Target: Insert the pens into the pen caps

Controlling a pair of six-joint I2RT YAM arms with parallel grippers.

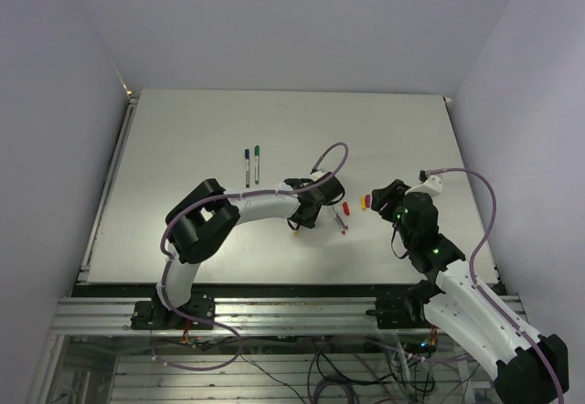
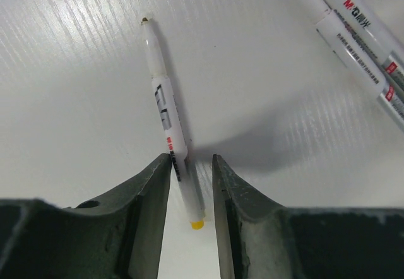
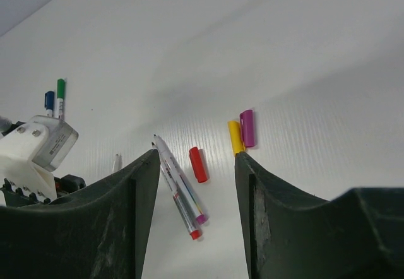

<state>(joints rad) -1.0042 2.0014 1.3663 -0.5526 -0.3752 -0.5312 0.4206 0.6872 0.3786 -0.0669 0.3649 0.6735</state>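
An uncapped pen (image 2: 165,105) with a yellow end lies on the table, its rear part between the fingers of my left gripper (image 2: 191,158). The jaws straddle it with a gap and are not clamped. In the top view this gripper (image 1: 297,224) is low over the table centre. Two more uncapped pens (image 3: 180,187) with magenta and red ends lie side by side; they also show in the left wrist view (image 2: 353,26). A red cap (image 3: 198,164), a yellow cap (image 3: 235,137) and a magenta cap (image 3: 247,128) lie loose. My right gripper (image 3: 197,154) is open and empty above them.
Two pens wearing a blue cap (image 1: 247,157) and a green cap (image 1: 257,152) lie side by side farther back on the white table (image 1: 183,130). The left arm's wrist housing (image 3: 38,146) sits just left of the loose pens.
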